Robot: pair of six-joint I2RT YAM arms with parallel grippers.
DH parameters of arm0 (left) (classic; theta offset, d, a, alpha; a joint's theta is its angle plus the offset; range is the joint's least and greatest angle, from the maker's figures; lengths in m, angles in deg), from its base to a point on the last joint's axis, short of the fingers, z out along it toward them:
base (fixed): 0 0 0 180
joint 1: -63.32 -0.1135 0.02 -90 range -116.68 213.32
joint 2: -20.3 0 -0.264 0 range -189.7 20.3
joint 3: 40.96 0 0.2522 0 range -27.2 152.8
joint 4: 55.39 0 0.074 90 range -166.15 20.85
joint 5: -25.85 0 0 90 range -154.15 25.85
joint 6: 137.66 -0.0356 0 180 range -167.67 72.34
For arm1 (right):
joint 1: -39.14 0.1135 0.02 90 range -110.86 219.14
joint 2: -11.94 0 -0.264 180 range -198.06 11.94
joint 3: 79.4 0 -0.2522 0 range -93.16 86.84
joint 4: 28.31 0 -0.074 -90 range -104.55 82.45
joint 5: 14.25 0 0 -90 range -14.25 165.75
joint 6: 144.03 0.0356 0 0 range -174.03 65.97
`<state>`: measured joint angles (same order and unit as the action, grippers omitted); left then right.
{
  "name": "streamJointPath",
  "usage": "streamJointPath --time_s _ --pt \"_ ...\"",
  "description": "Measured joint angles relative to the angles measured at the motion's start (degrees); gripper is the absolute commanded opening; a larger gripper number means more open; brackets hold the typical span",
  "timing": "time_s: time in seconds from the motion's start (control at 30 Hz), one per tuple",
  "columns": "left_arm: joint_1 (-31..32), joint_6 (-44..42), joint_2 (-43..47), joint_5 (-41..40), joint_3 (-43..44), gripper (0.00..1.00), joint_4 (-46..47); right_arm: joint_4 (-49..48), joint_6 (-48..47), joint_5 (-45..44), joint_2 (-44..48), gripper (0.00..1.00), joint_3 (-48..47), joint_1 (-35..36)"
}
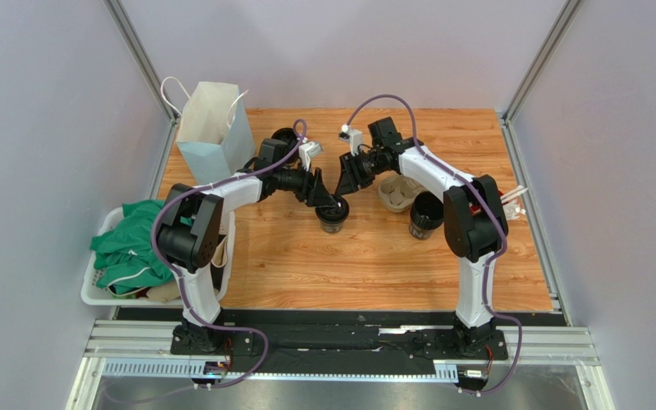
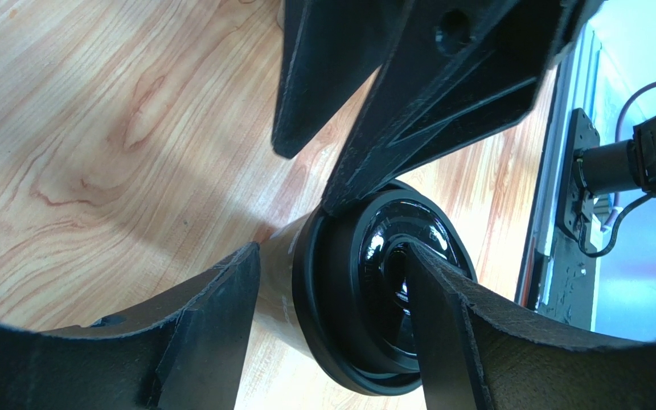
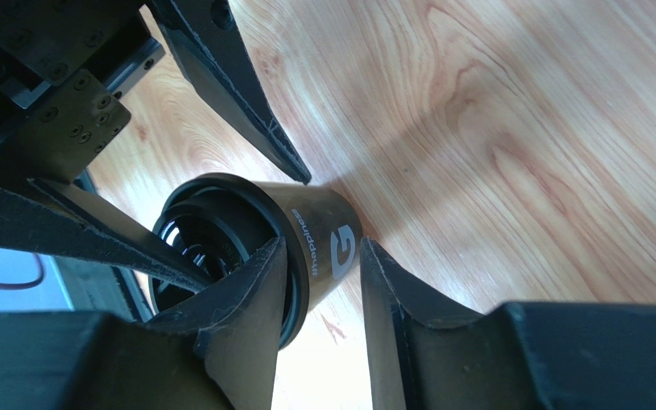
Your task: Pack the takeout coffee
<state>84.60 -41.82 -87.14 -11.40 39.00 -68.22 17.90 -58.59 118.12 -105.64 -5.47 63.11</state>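
Note:
The takeout coffee (image 1: 333, 213), a small black cup with a black lid, stands upright on the wooden table between both arms. My right gripper (image 1: 343, 193) is part open close to it. In the right wrist view one finger (image 3: 246, 299) lies over the lid and the other (image 3: 391, 307) shows by the white G, with the right gripper (image 3: 323, 245) not holding the cup (image 3: 310, 213). My left gripper (image 1: 328, 202) is closed on the cup. In the left wrist view the left gripper (image 2: 331, 249) has one fingertip at the cup wall and one across the lid (image 2: 357, 282).
A cardboard cup tray (image 1: 394, 195) and a second black cup (image 1: 425, 213) sit right of the held cup. White straws (image 1: 515, 198) show behind the right arm. A paper bag (image 1: 212, 128) stands at the back left. A white basket (image 1: 100, 295) with green cloth (image 1: 130, 243) sits at the left edge.

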Motion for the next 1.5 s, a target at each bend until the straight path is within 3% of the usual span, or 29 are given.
streamJointPath --time_s 0.2,0.4,0.6,1.5 --pt "0.04 -0.02 -0.02 0.07 0.0 0.7 -0.02 2.58 -1.29 -4.57 4.2 0.45 0.09 -0.04" --pt "0.04 -0.02 -0.02 0.09 0.0 0.7 -0.02 3.76 -1.42 -3.63 10.6 0.53 2.03 -0.17" --pt "0.04 -0.02 -0.02 0.09 0.0 0.7 0.02 3.82 0.04 -0.63 11.45 0.7 6.64 -0.15" --pt "0.04 0.0 -0.02 0.09 0.0 0.7 0.11 -5.42 9.49 2.23 7.61 0.7 11.45 1.09"
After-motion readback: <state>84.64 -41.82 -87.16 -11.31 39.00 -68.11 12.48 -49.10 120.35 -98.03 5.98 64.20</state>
